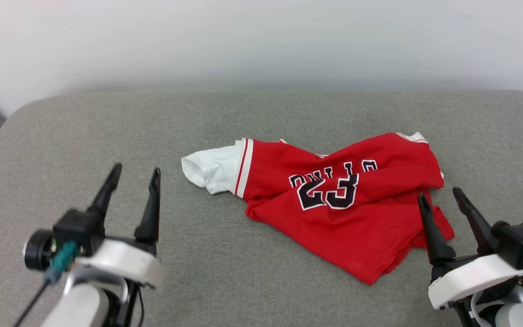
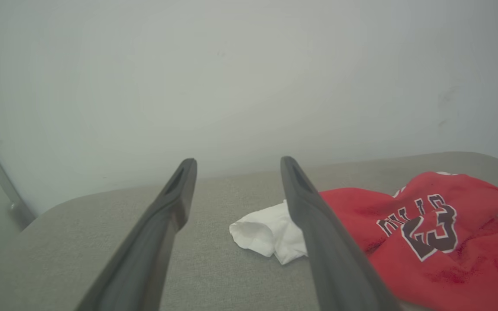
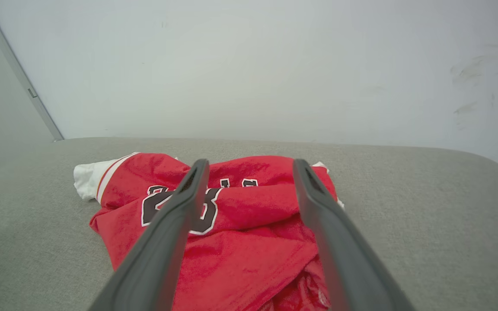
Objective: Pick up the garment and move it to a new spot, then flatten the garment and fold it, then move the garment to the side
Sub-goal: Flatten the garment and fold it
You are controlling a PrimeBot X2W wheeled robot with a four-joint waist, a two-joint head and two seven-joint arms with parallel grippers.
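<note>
On grey padded surface, right of middle: shirt crumpled, number side up, white sleeve poking toward my left. My left gripper spread wide, empty, well apart from sleeve. My right gripper spread wide, empty, over shirt's near right edge. Risks I see:
- pinching several bunched layers, so shirt lifts as lump and won't flatten
- one-sided grab drags it
- fingertips snag upholstery

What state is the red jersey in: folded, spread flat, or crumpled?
Crumpled. The garment lies bunched on the grey cushion, its lettering buckled by creases, red layers overlapping, one white sleeve poking out.
</note>
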